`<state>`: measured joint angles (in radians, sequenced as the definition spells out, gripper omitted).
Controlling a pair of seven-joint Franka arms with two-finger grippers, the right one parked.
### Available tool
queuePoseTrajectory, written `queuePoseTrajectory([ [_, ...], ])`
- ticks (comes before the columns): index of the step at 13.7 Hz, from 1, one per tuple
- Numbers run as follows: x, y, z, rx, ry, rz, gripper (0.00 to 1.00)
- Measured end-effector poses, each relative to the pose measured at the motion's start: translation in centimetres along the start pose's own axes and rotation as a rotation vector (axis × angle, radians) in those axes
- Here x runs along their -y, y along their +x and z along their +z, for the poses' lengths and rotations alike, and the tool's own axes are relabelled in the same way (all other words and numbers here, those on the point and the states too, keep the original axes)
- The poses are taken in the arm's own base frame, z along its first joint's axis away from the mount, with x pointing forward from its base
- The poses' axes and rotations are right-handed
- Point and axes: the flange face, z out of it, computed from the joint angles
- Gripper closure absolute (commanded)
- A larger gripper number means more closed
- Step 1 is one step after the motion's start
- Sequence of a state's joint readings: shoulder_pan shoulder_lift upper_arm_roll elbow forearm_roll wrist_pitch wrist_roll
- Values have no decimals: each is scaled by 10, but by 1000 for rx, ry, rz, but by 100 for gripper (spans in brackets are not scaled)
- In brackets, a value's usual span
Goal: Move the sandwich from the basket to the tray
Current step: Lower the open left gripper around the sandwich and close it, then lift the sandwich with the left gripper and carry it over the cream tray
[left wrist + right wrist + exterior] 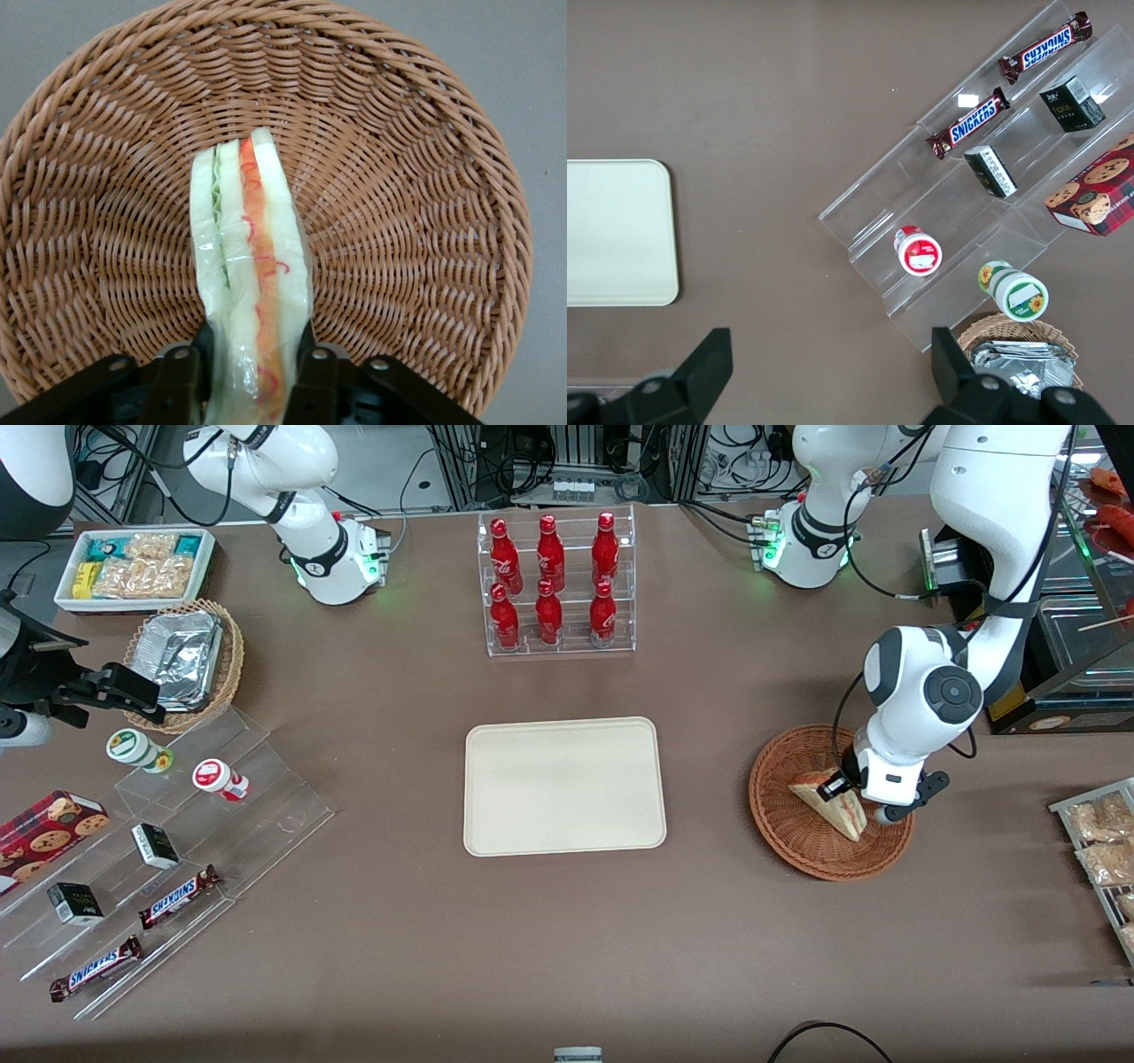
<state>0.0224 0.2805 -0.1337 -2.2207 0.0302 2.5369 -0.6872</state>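
Claw (257, 376): you have it down in the basket, its two black fingers (182, 385) pressed against both faces of the sandwich, gripping it.
Sandwich (828, 802): you see it standing on edge inside the basket, a wrapped wedge with green and red filling between pale bread layers.
Basket (784, 824): round reddish-brown wicker, resting on the brown table (567, 957) toward the working arm's end.
Tray (564, 785): cream rectangle lying flat mid-table, well apart from the basket, nothing on it.
Bottles (551, 584): six red ones in a clear rack, farther from the front camera than the tray.
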Motion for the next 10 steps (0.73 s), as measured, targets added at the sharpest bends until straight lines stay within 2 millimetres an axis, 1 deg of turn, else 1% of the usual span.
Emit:
queuePoseTrajectory([
  [2,-1,1,-3,-5,-4,0,100],
  [3,-2,3,-8,-10,-6,1,100],
  [4,-4,4,-18,-4,2,4,100],
  [5,-8,5,-34,12,20,9,100],
  [6,-14,5,-57,39,47,20,100],
  [7,-26,3,-85,64,73,37,100],
  [9,-57,-6,-146,87,103,83,100],
  [10,-73,-13,-172,89,110,111,100],
])
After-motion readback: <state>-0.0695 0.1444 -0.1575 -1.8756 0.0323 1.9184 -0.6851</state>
